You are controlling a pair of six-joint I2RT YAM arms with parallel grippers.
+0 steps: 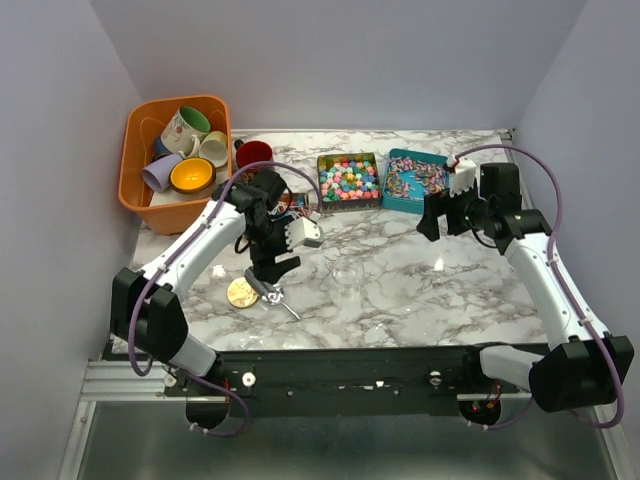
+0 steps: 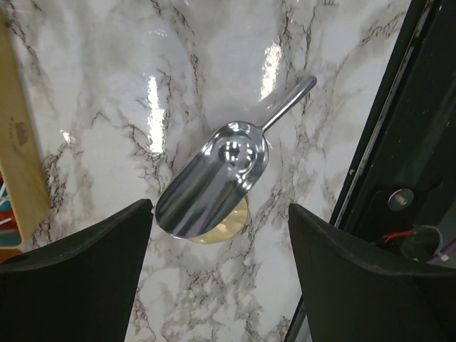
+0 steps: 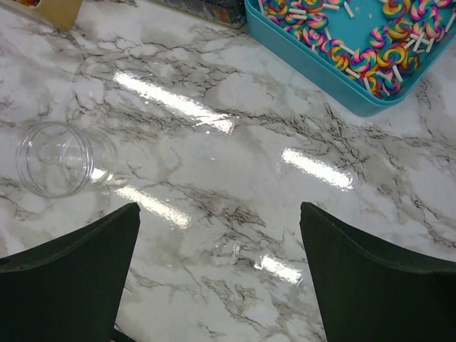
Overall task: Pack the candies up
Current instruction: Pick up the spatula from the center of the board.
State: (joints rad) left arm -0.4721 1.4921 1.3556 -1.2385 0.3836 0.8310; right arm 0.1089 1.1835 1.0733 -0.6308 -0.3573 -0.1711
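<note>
Top external view: the star-shaped candies (image 1: 347,177), a bright mix of pink, green, yellow and blue stars, fill a dark-walled tray (image 1: 321,180) at the back of the marble table (image 1: 420,285). Touching it on the right is a teal tray (image 1: 392,185) holding swirl lollipops (image 1: 420,176) on white sticks. A clear jar (image 1: 347,272) stands mouth-up near the middle of the table, well apart from both trays. At the back left corner an orange basket (image 1: 134,160) holds several mugs (image 1: 192,175), with a red mug (image 1: 254,153) just beside it on the table. The left gripper (image 1: 268,274) hangs over a metal scoop (image 1: 280,298) that lies on the marble, its bowl overlapping a gold lid (image 1: 240,292). In the left wrist view the jaws stand wide with nothing between them, the scoop lying below the gap with its handle pointing away toward the table's black edge rail (image 2: 399,142). The right gripper (image 1: 432,222) hovers just in front of the teal tray. In the right wrist view its jaws are also spread wide and hold nothing, with bare marble beneath, the jar off to the left and the teal tray's corner at the upper right.
</note>
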